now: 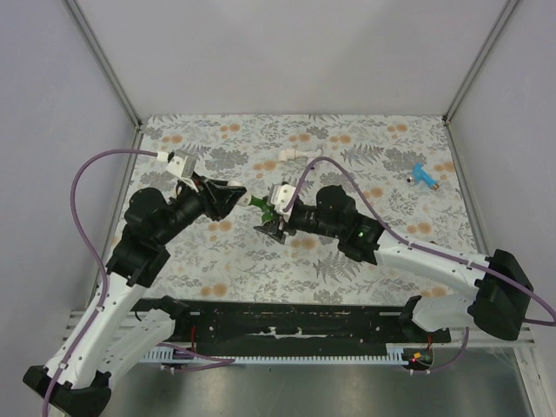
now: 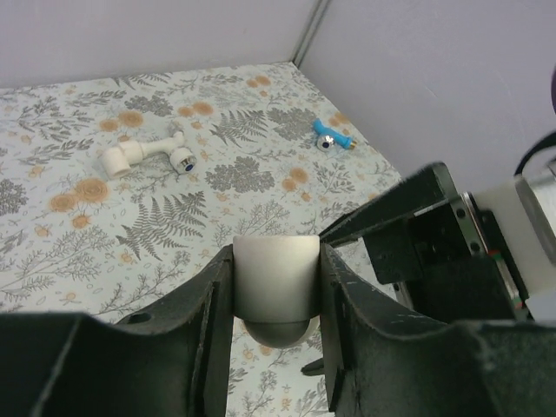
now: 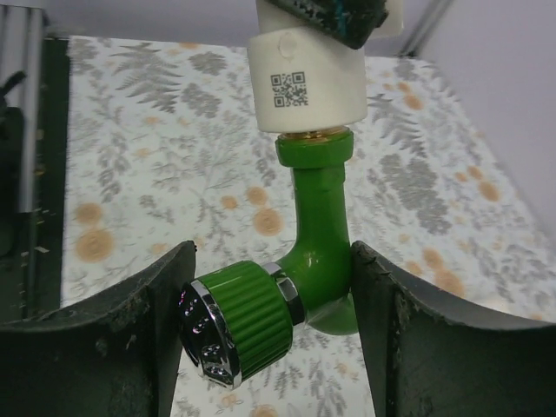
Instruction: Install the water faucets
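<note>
From above, the spot where the 2 arms meet is a dark tangle, and the green faucet (image 1: 260,204) shows only as a sliver. The left gripper (image 2: 274,259) is clamped on a white fitting (image 2: 276,291), its lower end showing between the fingers. The right gripper (image 3: 271,300) pinches the green faucet by handle and elbow, the faucet's top meeting that QR-marked fitting. A blue faucet (image 1: 424,176) and a white plastic piece (image 1: 291,156) lie well apart on the floral tablecloth (image 1: 373,261), with grey walls (image 1: 287,52) around it.
</note>
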`<state>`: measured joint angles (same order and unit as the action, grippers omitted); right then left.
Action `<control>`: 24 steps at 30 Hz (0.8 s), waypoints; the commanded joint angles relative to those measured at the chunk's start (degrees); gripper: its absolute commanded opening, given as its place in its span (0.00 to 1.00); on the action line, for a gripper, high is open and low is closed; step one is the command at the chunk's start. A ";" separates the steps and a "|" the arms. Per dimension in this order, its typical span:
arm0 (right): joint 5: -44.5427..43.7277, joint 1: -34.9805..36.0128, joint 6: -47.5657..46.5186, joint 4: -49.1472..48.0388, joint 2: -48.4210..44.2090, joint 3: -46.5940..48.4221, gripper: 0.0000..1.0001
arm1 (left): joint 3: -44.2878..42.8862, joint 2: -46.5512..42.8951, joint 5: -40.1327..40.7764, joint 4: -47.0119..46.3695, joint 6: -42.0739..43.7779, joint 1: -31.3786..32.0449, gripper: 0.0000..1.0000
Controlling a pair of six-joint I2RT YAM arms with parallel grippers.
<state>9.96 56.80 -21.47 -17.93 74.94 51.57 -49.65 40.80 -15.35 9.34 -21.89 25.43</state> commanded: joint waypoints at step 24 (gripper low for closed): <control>34.97 -23.40 25.61 22.86 0.04 11.02 0.71 | 14.75 -0.28 -3.02 -18.21 -17.46 -0.56 0.02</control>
<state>49.32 33.58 5.72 7.44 79.31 64.03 -37.10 40.80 -24.71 -1.48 -28.03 24.88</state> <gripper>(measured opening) 0.628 0.439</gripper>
